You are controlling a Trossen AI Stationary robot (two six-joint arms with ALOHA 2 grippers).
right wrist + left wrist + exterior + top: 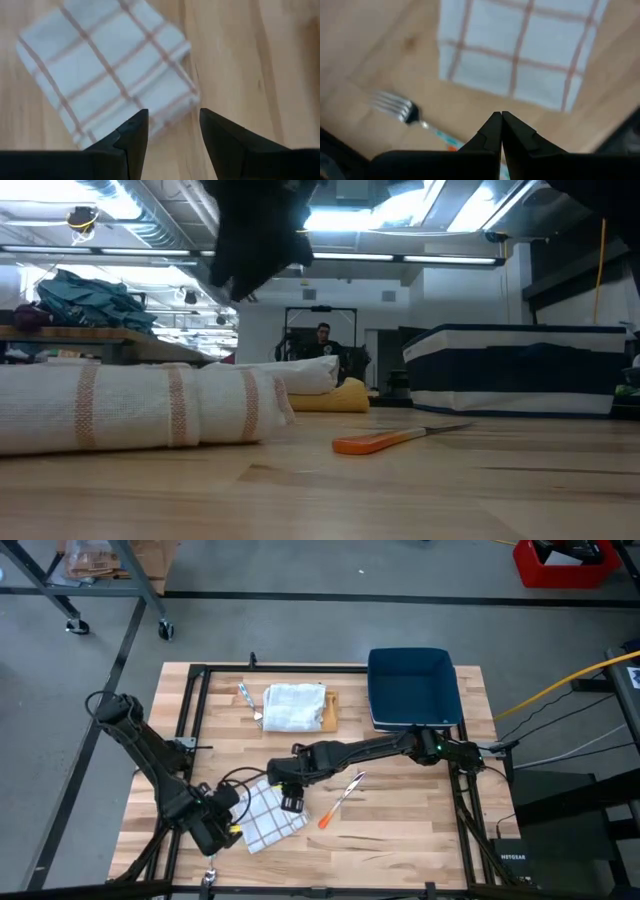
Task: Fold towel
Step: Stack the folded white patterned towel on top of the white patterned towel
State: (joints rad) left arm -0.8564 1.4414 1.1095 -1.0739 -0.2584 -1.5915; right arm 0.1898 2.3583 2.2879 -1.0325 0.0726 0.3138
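We see the wooden table [400, 830] first, with a dark blue bin [413, 688] at its far right corner. Next in size is a white cloth [294, 706] lying folded on a wooden board [331, 712] near the far edge, a piece of cutlery [247, 700] just beside it.

The checked towel [268, 815], white with reddish lines, lies folded flat on the near left part of the table. In the low view we see it as a thick roll [140, 408] in the foreground.

The right gripper [290, 790] reaches across from the right and hovers over the towel's far edge; in its wrist view its fingers [131, 135] stand spread apart, with nothing between them. The left gripper [222, 830] sits at the towel's near left edge, its fingers [492, 131] pressed together and empty.

An orange-handled knife [338, 804] lies just right of the towel. Smallest, a fork [400, 107] shows in the left wrist view, near the towel's edge.
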